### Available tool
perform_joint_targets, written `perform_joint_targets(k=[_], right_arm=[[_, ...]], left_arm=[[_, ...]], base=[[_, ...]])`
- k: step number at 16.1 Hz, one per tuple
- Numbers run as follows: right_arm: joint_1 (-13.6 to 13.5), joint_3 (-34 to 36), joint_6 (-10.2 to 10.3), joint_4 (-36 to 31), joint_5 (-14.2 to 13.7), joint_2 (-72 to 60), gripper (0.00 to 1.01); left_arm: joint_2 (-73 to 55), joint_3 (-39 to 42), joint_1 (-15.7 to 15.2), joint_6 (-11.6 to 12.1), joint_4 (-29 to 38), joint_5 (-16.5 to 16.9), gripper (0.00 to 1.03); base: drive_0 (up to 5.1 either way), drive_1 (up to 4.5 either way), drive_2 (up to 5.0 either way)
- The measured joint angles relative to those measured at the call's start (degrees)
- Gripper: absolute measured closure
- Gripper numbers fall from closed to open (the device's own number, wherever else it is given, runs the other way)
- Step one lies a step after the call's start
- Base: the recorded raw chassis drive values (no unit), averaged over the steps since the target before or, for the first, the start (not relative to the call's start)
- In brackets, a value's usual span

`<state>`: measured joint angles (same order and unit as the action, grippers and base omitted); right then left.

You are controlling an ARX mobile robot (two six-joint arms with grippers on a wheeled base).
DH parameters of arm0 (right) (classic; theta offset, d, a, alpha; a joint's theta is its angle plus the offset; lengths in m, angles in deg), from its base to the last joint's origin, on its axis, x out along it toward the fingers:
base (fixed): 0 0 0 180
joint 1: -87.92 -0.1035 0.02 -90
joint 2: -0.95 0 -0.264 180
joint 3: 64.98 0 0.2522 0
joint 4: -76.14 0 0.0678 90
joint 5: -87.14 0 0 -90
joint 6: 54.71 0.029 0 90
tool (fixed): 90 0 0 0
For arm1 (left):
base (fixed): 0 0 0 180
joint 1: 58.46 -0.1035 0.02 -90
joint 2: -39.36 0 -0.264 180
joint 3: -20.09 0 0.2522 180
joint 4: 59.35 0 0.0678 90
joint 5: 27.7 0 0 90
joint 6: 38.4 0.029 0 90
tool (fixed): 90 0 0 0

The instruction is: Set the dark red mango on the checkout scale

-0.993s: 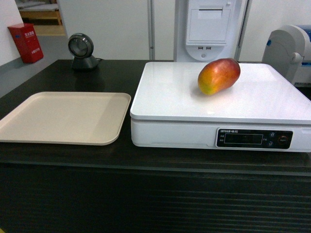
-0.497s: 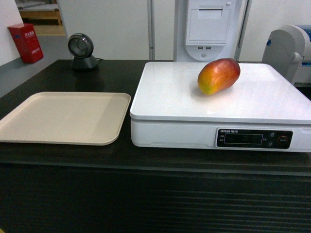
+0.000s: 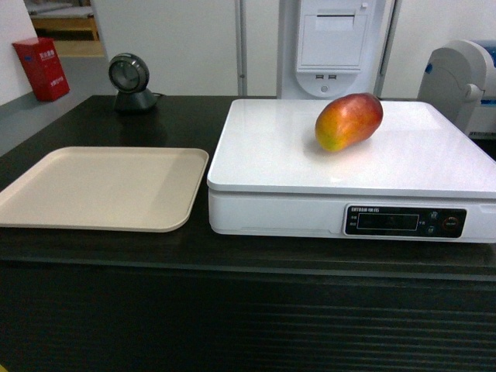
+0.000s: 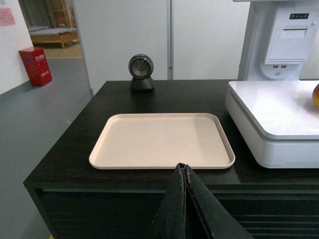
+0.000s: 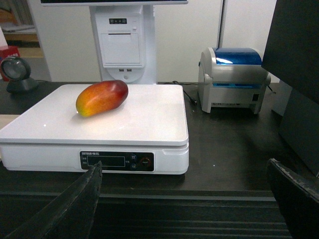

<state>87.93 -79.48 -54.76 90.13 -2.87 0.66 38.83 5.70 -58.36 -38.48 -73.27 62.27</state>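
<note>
**Mango resting on the checkout scale**

Black and slatted along its front, the checkout [image 3: 194, 310] carries everything in sight under a pale back wall. On its right half sits the scale [image 3: 263, 167], a flat white box with a glossy top and a dark display strip [image 3: 405, 222] facing forward. The dark red mango [image 3: 349, 121] lies on its side on that top, toward the back and right of centre, its yellow-orange end pointing forward-left; nothing touches it.

Just left of the scale, apart from it, lies a beige tray [image 3: 46, 194]. Behind the tray stands a round barcode scanner [image 3: 129, 81], and a white receipt printer column [image 3: 329, 46] rises behind the scale. A label printer with a blue lid [image 5: 233, 79] sits to the scale's right.

The left gripper [image 4: 183, 172] hangs before the counter edge, in front of the tray, fingers pressed together with nothing between them. The right gripper [image 5: 184, 174] hangs before the scale's front, its fingers [image 5: 92, 179] spread wide and holding nothing.
</note>
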Motion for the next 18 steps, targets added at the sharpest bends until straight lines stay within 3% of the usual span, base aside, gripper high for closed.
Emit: perform_joint_targets(k=[5,6,7,11,15,16,17,18], right_arm=[[0.00,0.00,0.00,0.00,0.00,0.00,0.03],[0.00,0.00,0.00,0.00,0.00,0.00,0.03],[0.00,0.00,0.00,0.00,0.00,0.00,0.03],[0.00,0.00,0.00,0.00,0.00,0.00,0.03],[0.00,0.00,0.00,0.00,0.00,0.00,0.03],[0.00,0.00,0.00,0.00,0.00,0.00,0.03],[0.00,0.00,0.00,0.00,0.00,0.00,0.03],[0.00,0.00,0.02,0.00,0.00,0.00,0.03]], left_arm=[[0.00,0.00,0.00,0.02,-0.02,0.02,1.01],[0.00,0.00,0.00,0.02,-0.02,0.02,0.98],[0.00,0.00,0.00,0.02,-0.02,0.02,0.85],[0.00,0.00,0.00,0.02,-0.02,0.02,0.75],[0.00,0.00,0.00,0.04,-0.02,0.02,0.33],[0.00,0.00,0.00,0.02,-0.02,0.02,0.24],[0.00,0.00,0.00,0.02,-0.02,0.02,0.22],[0.00,0.00,0.00,0.02,-0.02,0.02,0.11]], base=[[0.0,0.00,0.0],[0.0,0.00,0.0],[0.0,0.00,0.0],[0.0,0.00,0.0],[0.0,0.00,0.0],[0.0,0.00,0.0],[0.0,0.00,0.0],[0.0,0.00,0.0]])
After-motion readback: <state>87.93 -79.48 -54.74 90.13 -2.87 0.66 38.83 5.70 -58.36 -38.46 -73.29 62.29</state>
